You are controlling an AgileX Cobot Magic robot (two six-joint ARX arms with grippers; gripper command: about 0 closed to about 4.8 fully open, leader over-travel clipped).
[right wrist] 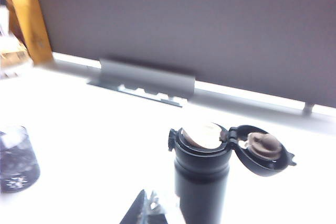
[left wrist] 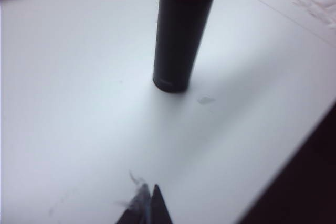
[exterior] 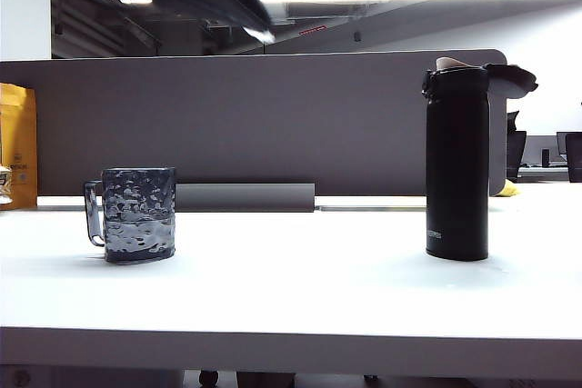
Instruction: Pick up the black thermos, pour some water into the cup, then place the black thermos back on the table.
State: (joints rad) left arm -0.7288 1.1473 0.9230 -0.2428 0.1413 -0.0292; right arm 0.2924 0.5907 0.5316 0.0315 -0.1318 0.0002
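Both arms hang above the white table, neither touching the thermos or the cup. The left gripper shows only as dark fingertips pressed together to a point, looking down on the black thermos, which stands upright well clear of it. The right gripper is closed and empty, its blurred tips well short of the thermos and lower in the picture than the open mouth. From the front, the thermos stands at the right of the table with its flip lid hinged back and the pale spout exposed; the cup, a dark hammered mug with its handle turned left, sits well apart at the left. A dark blurred shape at the upper left may be part of an arm, too smeared to tell. Both grippers are cut off at the picture edge, and the thermos top is cropped in the left wrist view.
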